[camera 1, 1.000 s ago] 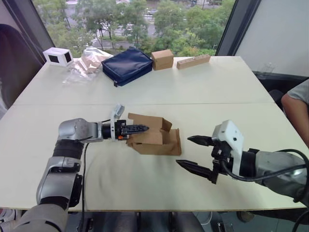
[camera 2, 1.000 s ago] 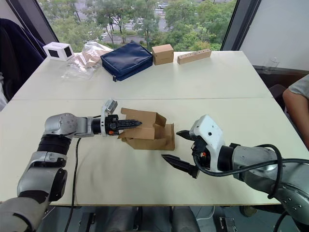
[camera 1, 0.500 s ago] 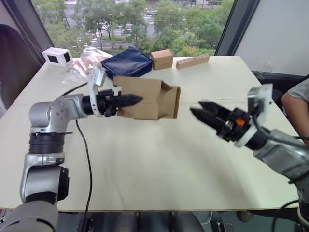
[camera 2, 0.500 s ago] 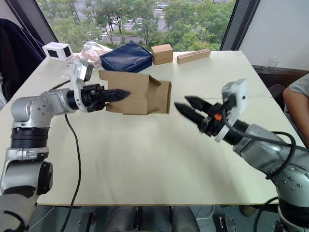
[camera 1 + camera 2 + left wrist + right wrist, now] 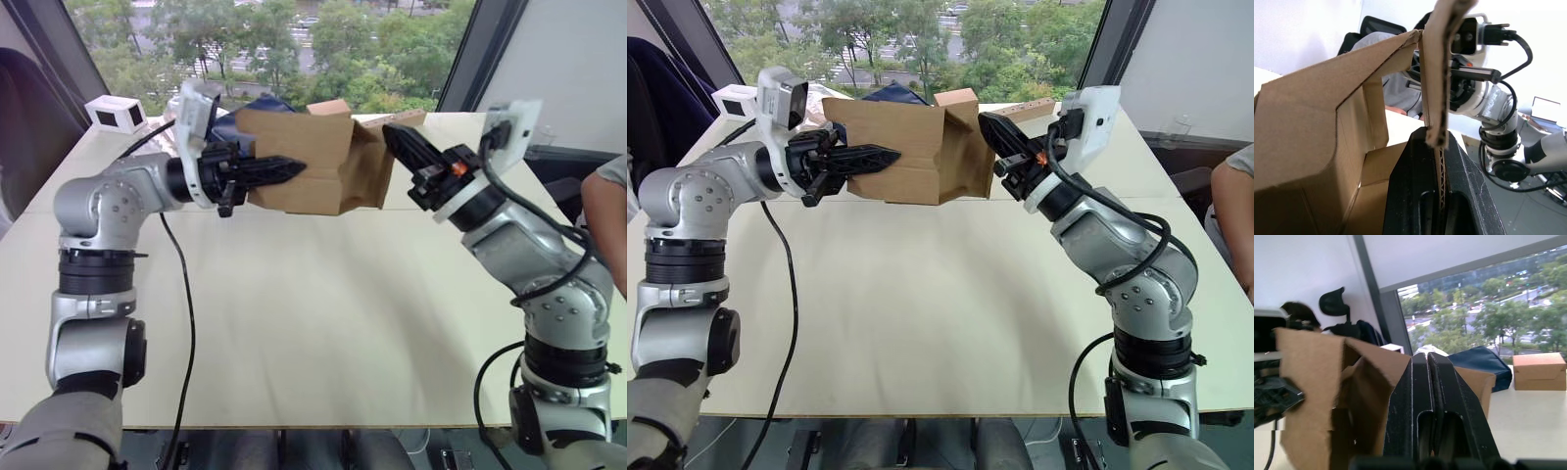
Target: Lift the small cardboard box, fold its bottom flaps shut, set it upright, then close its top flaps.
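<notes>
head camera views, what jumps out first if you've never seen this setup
The small cardboard box held up in the air above the table, flaps loose at its end, draws the eye first. The left gripper is clamped on a wall of the box, and the right gripper, fingers shut, is at its open right end. Behind them, a navy pouch lies at the table's far edge before the window.

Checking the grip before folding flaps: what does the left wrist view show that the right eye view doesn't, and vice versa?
Left wrist view: a wall of the small cardboard box pinched edge-on between the left hand's fingers, plus the box's inside. Right eye view: the box held clear above the table, the shut right hand at its open end. Both: the box and the right arm.
</notes>
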`<state>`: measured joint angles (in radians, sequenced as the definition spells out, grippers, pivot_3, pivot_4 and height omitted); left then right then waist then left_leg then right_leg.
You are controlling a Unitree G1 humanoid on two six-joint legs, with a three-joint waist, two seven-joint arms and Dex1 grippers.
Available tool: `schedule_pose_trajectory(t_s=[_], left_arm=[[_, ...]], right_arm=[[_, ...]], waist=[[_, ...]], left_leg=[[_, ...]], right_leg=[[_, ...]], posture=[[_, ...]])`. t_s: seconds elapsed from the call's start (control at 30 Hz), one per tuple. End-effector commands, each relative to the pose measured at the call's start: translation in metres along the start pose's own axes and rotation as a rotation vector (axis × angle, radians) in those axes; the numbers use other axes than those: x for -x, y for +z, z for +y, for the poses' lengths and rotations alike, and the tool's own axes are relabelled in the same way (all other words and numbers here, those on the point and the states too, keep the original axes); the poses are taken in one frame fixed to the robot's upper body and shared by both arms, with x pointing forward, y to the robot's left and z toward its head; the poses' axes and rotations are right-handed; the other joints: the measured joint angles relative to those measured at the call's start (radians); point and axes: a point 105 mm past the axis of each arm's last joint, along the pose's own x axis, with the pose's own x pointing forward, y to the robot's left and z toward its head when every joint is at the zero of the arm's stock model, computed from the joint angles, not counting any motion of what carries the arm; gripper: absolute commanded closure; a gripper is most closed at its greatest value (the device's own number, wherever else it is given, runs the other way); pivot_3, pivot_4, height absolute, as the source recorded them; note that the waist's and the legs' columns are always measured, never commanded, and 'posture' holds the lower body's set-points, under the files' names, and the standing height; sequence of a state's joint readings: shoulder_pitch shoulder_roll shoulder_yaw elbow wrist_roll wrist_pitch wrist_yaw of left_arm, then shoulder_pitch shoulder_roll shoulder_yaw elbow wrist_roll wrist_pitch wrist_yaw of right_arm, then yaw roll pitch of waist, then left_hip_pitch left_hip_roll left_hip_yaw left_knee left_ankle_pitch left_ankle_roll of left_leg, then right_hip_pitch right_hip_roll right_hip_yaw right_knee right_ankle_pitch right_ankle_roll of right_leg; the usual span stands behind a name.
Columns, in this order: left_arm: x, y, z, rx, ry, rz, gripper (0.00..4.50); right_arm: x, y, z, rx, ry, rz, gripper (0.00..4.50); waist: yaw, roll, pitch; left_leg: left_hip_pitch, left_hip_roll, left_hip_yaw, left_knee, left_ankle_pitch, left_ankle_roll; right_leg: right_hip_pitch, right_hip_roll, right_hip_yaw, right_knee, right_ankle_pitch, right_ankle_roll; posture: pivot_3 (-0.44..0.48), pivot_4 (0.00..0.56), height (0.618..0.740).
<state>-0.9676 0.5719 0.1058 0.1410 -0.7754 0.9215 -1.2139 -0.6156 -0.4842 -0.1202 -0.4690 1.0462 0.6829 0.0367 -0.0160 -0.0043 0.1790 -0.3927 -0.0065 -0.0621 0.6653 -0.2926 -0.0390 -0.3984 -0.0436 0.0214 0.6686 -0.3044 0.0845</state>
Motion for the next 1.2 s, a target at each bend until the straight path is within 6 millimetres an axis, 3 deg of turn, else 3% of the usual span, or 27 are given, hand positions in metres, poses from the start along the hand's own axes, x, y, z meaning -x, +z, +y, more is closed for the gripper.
schedule_pose_trajectory(t_s=[0.03, 0.33, 0.7, 1.07, 1.2], left_arm=[[-0.003, 0.011, -0.007, -0.057, -0.023, -0.023, 4.5], [-0.009, 0.01, -0.014, -0.039, -0.069, -0.027, 4.5], [-0.012, 0.014, -0.008, -0.041, -0.051, -0.054, 4.5], [-0.01, 0.021, 0.001, -0.04, -0.027, -0.085, 4.5], [-0.012, 0.022, 0.0, -0.042, -0.034, -0.089, 4.5]], right_arm=[[-0.001, 0.004, 0.02, 0.017, 0.095, -0.011, 4.48], [-0.009, -0.006, 0.034, 0.001, 0.153, 0.006, 4.48], [-0.006, 0.0, 0.033, 0.03, 0.161, 0.0, 4.48], [0.034, 0.02, 0.02, 0.073, 0.205, 0.076, 4.48], [0.06, -0.002, 0.019, 0.048, 0.234, 0.234, 4.48]], waist=[[-0.001, 0.0, 0.0], [-0.003, 0.0, 0.0], [-0.002, 0.0, 0.0], [0.001, 0.0, 0.0], [0.002, 0.0, 0.0]], left_leg=[[0.0, 0.0, 0.0, 0.0, 0.0, 0.0], [0.0, 0.0, 0.0, 0.0, 0.0, 0.0], [0.0, 0.0, 0.0, 0.0, 0.0, 0.0], [0.0, 0.0, 0.0, 0.0, 0.0, 0.0], [0.0, 0.0, 0.0, 0.0, 0.0, 0.0]], right_leg=[[0.0, 0.0, 0.0, 0.0, 0.0, 0.0], [-0.001, 0.0, 0.0, 0.001, 0.0, 0.0], [-0.001, 0.0, 0.0, 0.001, 0.0, 0.0], [-0.001, 0.0, 0.0, 0.0, 0.0, 0.0], [0.0, 0.0, 0.0, 0.0, 0.0, 0.0]], posture=[[0.0, 0.15, 0.74], [0.0, 0.15, 0.74], [0.0, 0.15, 0.74], [0.0, 0.15, 0.74], [0.0, 0.15, 0.74]])
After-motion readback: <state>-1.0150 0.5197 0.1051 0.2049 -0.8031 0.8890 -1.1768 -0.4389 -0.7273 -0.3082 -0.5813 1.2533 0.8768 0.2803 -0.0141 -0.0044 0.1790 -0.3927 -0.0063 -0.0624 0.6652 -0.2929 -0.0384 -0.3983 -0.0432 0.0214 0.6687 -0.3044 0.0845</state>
